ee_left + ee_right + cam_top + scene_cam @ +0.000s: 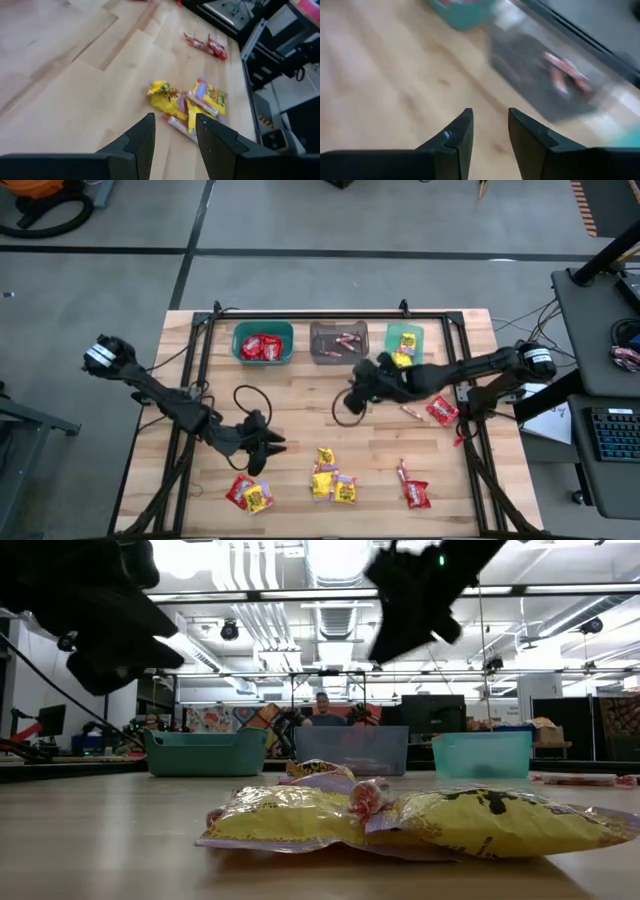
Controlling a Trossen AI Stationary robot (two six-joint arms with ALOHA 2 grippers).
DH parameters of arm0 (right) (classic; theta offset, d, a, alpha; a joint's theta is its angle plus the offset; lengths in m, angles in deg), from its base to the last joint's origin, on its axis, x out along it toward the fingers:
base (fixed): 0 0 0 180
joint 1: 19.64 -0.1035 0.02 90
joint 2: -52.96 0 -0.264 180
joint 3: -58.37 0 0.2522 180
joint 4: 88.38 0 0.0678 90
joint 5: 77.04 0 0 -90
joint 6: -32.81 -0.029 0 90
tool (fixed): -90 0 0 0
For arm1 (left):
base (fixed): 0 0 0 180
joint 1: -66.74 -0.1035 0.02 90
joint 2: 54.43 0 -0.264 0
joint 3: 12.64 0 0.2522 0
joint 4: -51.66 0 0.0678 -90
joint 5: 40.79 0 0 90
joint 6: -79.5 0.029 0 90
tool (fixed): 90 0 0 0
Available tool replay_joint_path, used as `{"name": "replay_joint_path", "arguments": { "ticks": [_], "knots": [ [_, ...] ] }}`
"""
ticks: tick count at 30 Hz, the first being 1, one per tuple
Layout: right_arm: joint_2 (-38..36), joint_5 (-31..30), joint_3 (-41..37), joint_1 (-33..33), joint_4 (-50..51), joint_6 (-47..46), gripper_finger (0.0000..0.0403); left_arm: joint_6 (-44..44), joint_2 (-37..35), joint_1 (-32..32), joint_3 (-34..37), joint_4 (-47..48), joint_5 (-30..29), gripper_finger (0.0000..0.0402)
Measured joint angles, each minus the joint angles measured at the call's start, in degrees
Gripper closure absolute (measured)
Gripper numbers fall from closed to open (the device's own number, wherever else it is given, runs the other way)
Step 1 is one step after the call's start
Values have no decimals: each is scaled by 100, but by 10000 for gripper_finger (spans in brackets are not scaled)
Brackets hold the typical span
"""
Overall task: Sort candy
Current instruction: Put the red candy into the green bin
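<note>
Candy lies in loose clusters near the table's front edge: yellow packets [332, 482] in the middle, red and yellow ones [250, 493] to the left, red ones [412, 492] to the right. A red packet [441, 410] and a thin stick [412, 412] lie by the right arm. My left gripper [280, 445] hovers open and empty left of the yellow cluster [187, 102], which shows just beyond its fingers [175, 120]. My right gripper [352, 395] hangs open and empty above bare wood in front of the grey bin [550, 80], its fingers [490, 115] apart.
Three bins stand in a row at the far edge: teal [263, 343] with red packets, grey [337, 342] with pinkish sticks, green [405, 340] with yellow packets. A black frame [300, 317] borders the table. Dark cables loop from both arms above the wood [245, 395].
</note>
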Motion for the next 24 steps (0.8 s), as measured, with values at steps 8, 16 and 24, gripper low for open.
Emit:
{"name": "replay_joint_path", "arguments": {
  "ticks": [8, 16, 24],
  "knots": [
    [2, 8, -84, -411, -2690, 2694, 312, 338, 532, -19, -272, -237, -490, 276],
    [-1, 521, -90, -401, -3244, 2994, 339, 440, 910, 188, -1039, 165, -29, 276],
    [33, 516, -64, -285, -2979, 2652, 351, 24, 1177, 257, -2133, 2316, 290, 276]
  ]
}}
